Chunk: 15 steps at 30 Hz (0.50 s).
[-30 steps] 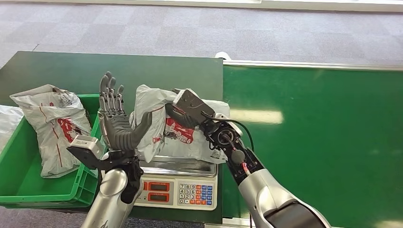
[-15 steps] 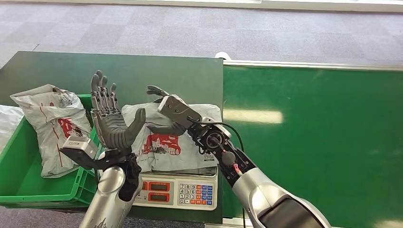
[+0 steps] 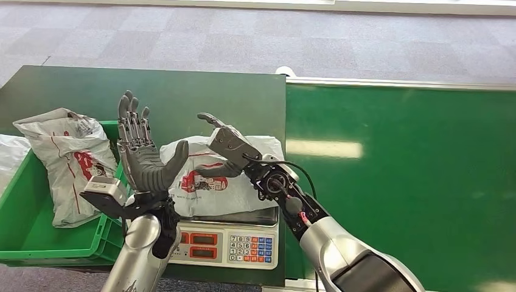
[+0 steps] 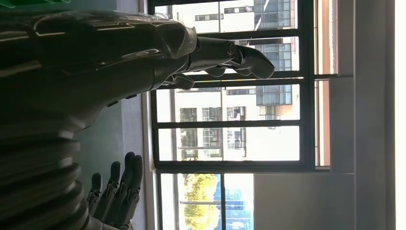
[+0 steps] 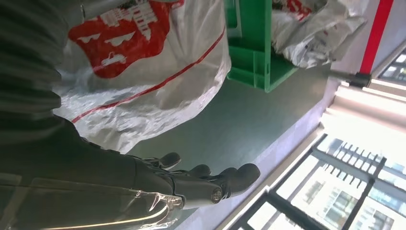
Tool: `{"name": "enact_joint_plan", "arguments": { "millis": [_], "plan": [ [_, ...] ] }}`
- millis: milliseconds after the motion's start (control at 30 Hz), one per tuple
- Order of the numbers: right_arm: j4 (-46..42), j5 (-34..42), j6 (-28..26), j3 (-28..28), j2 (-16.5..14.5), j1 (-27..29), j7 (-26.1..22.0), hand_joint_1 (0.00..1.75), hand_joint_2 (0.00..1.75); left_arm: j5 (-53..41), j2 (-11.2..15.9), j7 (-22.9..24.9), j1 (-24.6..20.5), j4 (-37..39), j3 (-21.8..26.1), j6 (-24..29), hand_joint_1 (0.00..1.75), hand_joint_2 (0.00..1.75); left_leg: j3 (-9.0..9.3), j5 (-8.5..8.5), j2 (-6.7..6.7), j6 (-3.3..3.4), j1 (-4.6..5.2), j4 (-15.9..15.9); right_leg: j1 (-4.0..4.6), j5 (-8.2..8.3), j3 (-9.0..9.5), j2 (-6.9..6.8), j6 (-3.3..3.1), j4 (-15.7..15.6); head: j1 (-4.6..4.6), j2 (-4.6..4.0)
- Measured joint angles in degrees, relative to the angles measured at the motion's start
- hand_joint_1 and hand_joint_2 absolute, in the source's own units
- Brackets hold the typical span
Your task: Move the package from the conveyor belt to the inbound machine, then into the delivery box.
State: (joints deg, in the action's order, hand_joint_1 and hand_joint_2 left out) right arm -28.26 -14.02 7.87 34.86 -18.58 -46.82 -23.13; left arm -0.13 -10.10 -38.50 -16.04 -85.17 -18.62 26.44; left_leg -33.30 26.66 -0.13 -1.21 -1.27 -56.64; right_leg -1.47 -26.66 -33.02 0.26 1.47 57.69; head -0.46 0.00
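Both hands, left (image 3: pixel 141 159) and right (image 3: pixel 224 148), spread empty beside the package (image 3: pixel 210 182), resting on the scale (image 3: pixel 226 241) for weighing.

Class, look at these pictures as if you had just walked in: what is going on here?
A humanoid robot is sorting parcels. A white package with red print lies on the scale. The right hand hovers open just above it, and the left hand is raised open beside it. Another white bag lies in the green bin. The conveyor belt is bare.
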Motion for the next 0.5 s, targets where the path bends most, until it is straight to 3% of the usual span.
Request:
{"name": "enact_joint_plan", "arguments": {
  "millis": [100,333,400,500],
  "plan": [
    [-7.95,-4.98,-9.06,-4.59,3.32,7.09,-1.75,0.0,1.75,-3.87,0.9,0.95,3.78,-1.83,0.43,-0.84,0.0,1.75,-0.02,0.02,0.0,0.0,0.01,0.0,-0.01,0.0,-0.01,0.0,0.0,-0.02,-0.01,0.0],
    [-16.7,-8.32,-10.9,-8.69,5.68,12.13,-0.91,0.0,1.75,-4.47,1.57,1.12,5.46,-2.56,0.71,-0.88,0.0,1.75,0.01,0.01,0.04,-0.01,0.0,0.0,0.0,0.0,-0.03,0.01,-0.01,-0.01,-0.02,0.0],
    [-20.22,-12.35,-16.37,-9.51,6.41,14.31,-0.82,0.0,1.75,-4.92,1.64,1.46,6.09,-2.9,0.83,-0.74,0.0,1.75,0.05,0.01,-0.02,-0.01,0.0,0.0,0.0,-0.01,-0.01,-0.03,0.0,-0.02,-0.01,0.0],
    [-33.11,-20.49,-27.74,-12.43,9.02,23.13,-0.01,0.0,1.75,-6.51,1.82,2.29,8.08,-3.54,1.58,-1.58,0.0,1.75,0.04,0.04,-0.34,0.0,0.0,-0.02,-0.01,-0.11,0.09,-0.29,0.06,-0.07,-0.01,0.0]
  ]
}}
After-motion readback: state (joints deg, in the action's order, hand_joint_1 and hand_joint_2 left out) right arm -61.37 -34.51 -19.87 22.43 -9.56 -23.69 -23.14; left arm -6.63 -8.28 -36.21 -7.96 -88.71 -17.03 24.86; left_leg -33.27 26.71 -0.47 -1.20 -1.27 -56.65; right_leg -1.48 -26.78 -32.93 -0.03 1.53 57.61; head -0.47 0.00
